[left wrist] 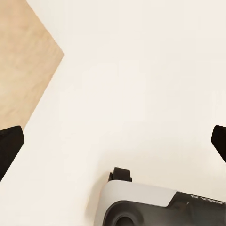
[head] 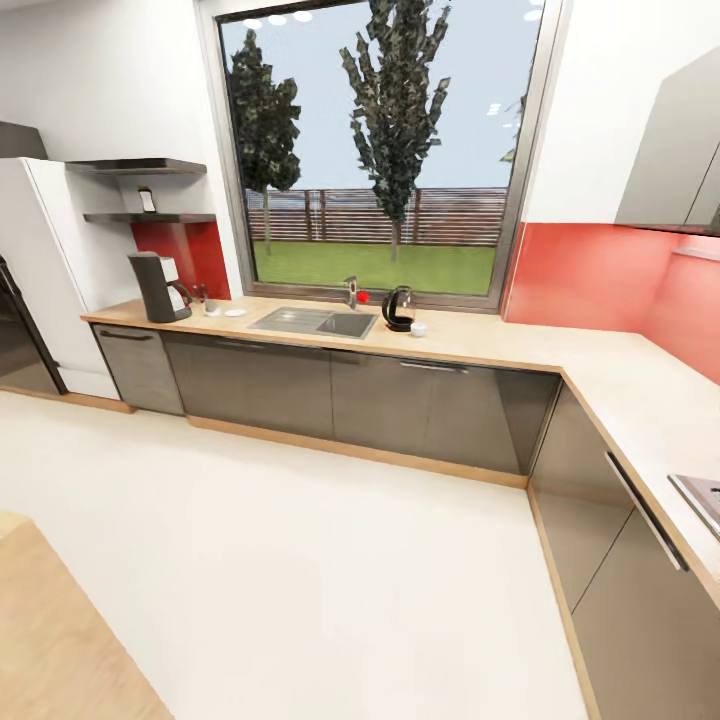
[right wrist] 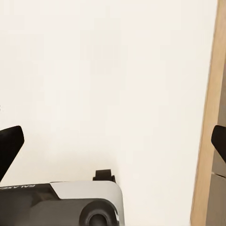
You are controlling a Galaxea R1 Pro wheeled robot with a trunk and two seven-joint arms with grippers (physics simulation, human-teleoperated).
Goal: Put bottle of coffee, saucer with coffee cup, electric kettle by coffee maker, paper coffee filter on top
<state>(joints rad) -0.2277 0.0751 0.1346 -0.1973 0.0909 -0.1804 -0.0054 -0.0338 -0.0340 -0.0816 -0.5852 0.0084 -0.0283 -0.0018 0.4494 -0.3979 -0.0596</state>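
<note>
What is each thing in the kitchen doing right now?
coffee maker: upright at the countertop's left end
electric kettle: upright, right of the sink
coffee cup: beside the kettle
saucer: flat, empty
left tool: open, empty
right tool: open, empty

A small dark object on the lower kitchen shelf (head: 147, 201) is too small to identify. The white items beside the coffee maker (head: 155, 287) are too tiny to tell apart. A steel fixture (head: 702, 497) is cut off at the head view's right edge. Both wrist views crop each gripper's fingertips (left wrist: 9, 146) (right wrist: 10, 143) at the frame edges.
</note>
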